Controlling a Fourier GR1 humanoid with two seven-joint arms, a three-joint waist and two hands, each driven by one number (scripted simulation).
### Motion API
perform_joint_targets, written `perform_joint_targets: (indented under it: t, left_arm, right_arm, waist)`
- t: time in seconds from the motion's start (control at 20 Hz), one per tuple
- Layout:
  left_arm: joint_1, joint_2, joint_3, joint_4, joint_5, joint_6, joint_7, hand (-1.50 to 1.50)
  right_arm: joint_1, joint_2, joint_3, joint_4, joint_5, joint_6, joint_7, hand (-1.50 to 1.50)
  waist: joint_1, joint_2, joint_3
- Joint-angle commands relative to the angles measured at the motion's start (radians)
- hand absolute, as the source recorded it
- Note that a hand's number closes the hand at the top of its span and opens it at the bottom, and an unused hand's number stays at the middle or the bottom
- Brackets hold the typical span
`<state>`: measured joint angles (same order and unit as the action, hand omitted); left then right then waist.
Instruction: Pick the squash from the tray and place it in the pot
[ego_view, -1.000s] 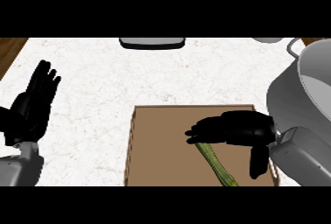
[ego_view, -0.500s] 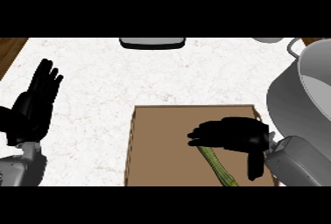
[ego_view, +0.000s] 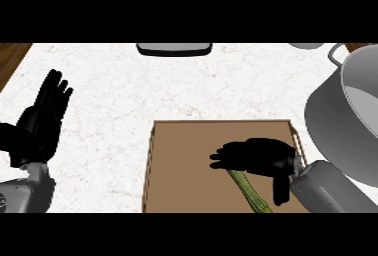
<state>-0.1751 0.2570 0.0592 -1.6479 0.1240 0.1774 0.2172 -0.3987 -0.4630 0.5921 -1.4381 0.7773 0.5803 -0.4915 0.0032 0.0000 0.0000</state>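
Note:
A long green squash (ego_view: 251, 192) lies on the brown tray (ego_view: 184, 165), running from the tray's middle toward its near edge. My right hand (ego_view: 255, 156) hovers over the squash's far end and hides it. Its fingers are loosely bent toward the left, and its thumb (ego_view: 281, 192) points toward me, apart from the squash. The big grey pot (ego_view: 347, 120) stands just right of the tray, its rim close to my right forearm. My left hand (ego_view: 40, 122) rests open at the left edge, fingers up.
A dark flat object (ego_view: 174, 48) lies at the counter's far edge. A pale round item (ego_view: 305, 45) shows at the far right. The white speckled counter (ego_view: 148, 90) stretches between my left hand and the tray. Wood trim (ego_view: 11, 55) borders the far left.
My right hand has moved a little toward me and lower over the squash's far end. The squash and my left hand have stayed where they were.

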Motion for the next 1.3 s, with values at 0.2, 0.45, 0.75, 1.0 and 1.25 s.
perform_joint_targets:
  t: [0.2, 0.45, 0.75, 1.0, 1.25]
  left_arm:
    - [-0.025, -0.008, 0.030, -0.019, -0.021, -0.015, 0.038, 0.00]
    - [-0.077, -0.017, 0.054, 0.102, -0.001, -0.039, -0.026, 0.00]
    - [0.033, -0.067, -0.007, -0.060, -0.060, 0.006, 0.023, 0.00]
    - [-0.078, -0.041, 0.033, 0.091, -0.052, -0.025, -0.003, 0.00]
    - [0.009, -0.025, 0.071, 0.021, -0.047, -0.006, -0.001, 0.00]
  right_arm:
    - [0.013, 0.104, -0.029, 0.091, 0.111, 0.017, -0.040, -1.50]
    - [-0.005, 0.090, 0.055, 0.092, 0.185, -0.092, -0.160, 1.50]
    - [-0.002, 0.093, 0.025, 0.142, 0.218, -0.129, -0.222, 1.50]
    - [-0.026, 0.092, 0.014, 0.193, 0.222, -0.157, -0.267, 1.50]
    - [0.209, 0.140, -0.103, -0.012, 0.184, -0.145, 0.157, 1.50]
  waist:
    - [0.000, 0.000, 0.000]
    - [-0.004, 0.001, 0.000]
    - [0.002, -0.001, 0.000]
    - [-0.003, 0.002, 0.000]
    - [-0.071, -0.016, -0.003]
